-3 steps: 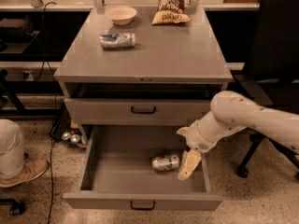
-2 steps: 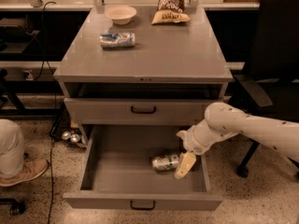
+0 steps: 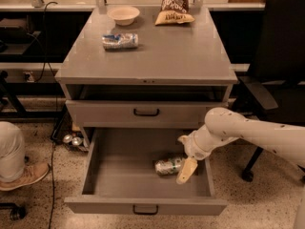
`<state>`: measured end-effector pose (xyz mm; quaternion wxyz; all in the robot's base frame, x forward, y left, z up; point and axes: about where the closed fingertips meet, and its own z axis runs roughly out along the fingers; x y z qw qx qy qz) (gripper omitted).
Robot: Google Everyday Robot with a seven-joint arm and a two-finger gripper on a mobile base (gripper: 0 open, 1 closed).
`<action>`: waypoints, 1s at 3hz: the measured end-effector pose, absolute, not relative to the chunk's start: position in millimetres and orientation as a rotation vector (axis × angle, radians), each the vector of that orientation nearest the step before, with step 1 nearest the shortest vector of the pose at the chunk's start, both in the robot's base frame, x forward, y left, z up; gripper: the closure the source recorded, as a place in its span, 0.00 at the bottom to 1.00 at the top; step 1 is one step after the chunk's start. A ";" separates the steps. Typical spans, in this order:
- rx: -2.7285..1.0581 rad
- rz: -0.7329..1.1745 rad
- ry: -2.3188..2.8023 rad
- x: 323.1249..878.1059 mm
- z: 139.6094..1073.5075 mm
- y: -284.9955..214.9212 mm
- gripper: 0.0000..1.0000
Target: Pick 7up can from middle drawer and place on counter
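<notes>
The 7up can [image 3: 168, 166] lies on its side on the floor of the pulled-out middle drawer [image 3: 119, 175], right of centre. My gripper [image 3: 185, 155] reaches into the drawer from the right on a white arm. It is open, just right of the can's end. One beige finger [image 3: 187, 170] hangs down next to the can, and the other shows behind at the wrist. The counter [image 3: 157, 56] is the cabinet's flat grey top.
On the counter lie a blue-and-silver can [image 3: 120, 40], a white bowl [image 3: 123, 15] and a chip bag [image 3: 175, 5]. A closed drawer [image 3: 143, 112] sits above the open one. A black office chair [image 3: 279, 75] stands to the right. A person's shoe [image 3: 24, 175] and loose cans [image 3: 71, 140] are on the floor at the left.
My gripper has moved a little left inside the drawer, closer to the 7up can. The can has not moved.
</notes>
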<state>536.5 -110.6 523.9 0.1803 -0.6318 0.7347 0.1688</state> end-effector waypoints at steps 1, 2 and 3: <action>-1.797 0.448 2.075 547.3 489.9 -104.2 0.00; -1.791 0.410 2.071 561.7 458.1 -97.1 0.00; -1.784 0.405 2.085 572.5 422.8 -90.6 0.00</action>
